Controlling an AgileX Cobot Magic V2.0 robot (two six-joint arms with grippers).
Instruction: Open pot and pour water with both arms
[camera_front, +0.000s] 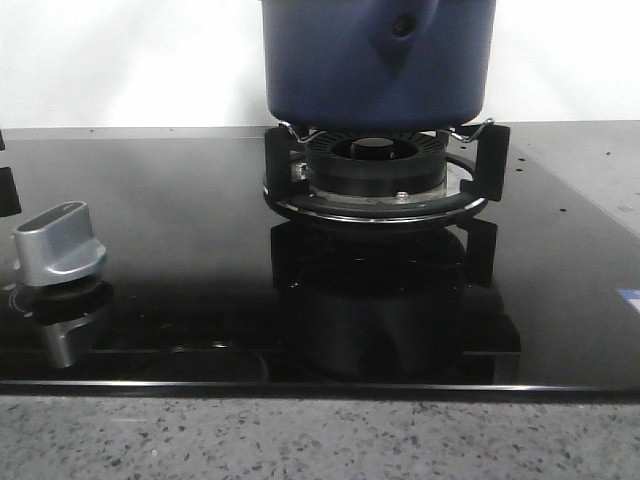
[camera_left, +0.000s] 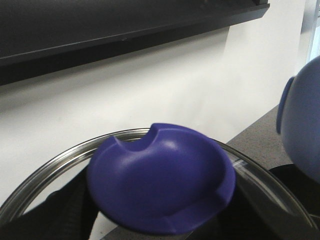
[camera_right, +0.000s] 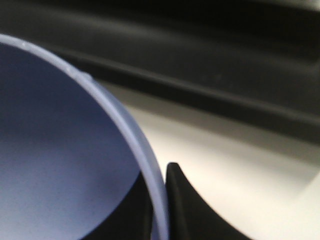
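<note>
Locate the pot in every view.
Front: pot top centre, on the burner stand, its top cut off.
Left wrist: not clearly in it; the glass lid and its blue knob show, and a rounded blue object at the right edge.
Right wrist: not in it; a lighter blue bowl fills much of it.
Shared landmark: white wall, front and left wrist.

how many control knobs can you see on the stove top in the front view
1: a silver knob at the left side of the black glass cooktop, left of the burner under the pot. Others may lie outside the frame.

Neither arm shows in front view. Right tool finger (camera_right: 185, 210), dark, partly visible at wrist view edge; open or closed unclear.
</note>
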